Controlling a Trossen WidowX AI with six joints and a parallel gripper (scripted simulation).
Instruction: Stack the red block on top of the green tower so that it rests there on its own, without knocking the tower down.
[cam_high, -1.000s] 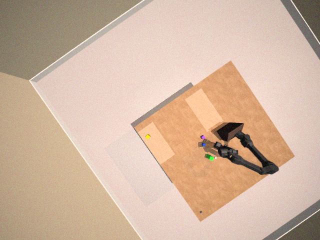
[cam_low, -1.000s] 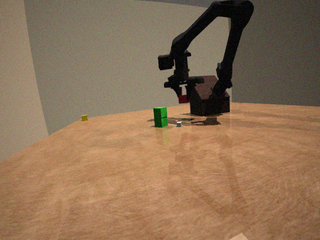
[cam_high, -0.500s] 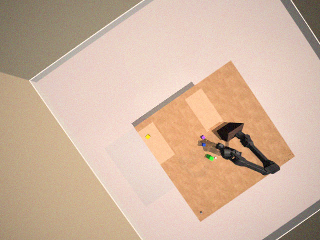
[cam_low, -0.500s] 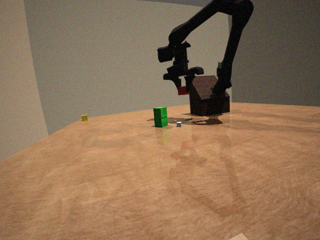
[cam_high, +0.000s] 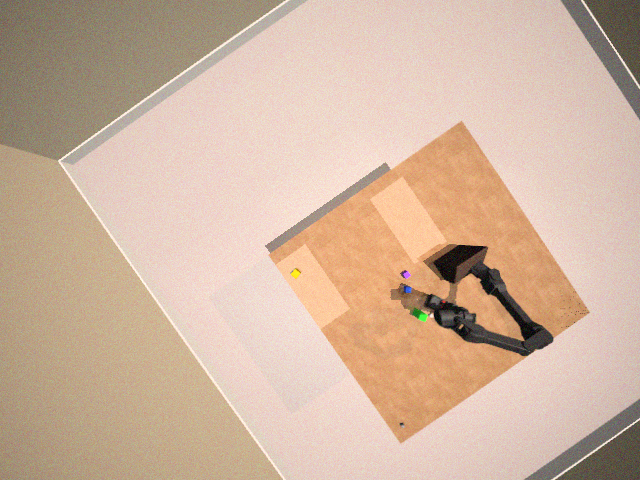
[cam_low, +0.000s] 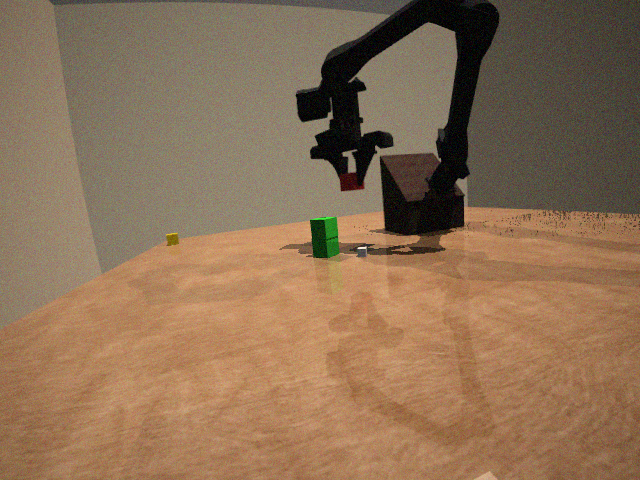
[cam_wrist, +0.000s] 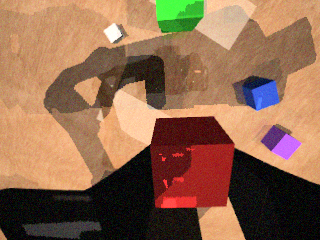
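The red block (cam_low: 351, 182) (cam_wrist: 192, 175) is held in the air between the fingertips of my gripper (cam_low: 352, 178) (cam_wrist: 185, 149), which is shut on it and points down. The green tower (cam_high: 419, 314) (cam_low: 324, 237) (cam_wrist: 180, 14) stands upright on the table, two green blocks high. In the exterior view the red block is above the tower's top and to its right, apart from it. In the wrist view the tower is at the top edge, partly cut off. In the top view the arm covers most of the gripper.
A small white block (cam_low: 362, 252) (cam_wrist: 113, 33) lies close to the tower. A blue block (cam_high: 407, 289) (cam_wrist: 261, 95) and a purple block (cam_high: 406, 274) (cam_wrist: 286, 144) lie nearby. A yellow block (cam_high: 295, 273) (cam_low: 172, 239) is far off. A dark wedge-shaped box (cam_high: 457, 262) (cam_low: 421, 214) stands by the arm's base.
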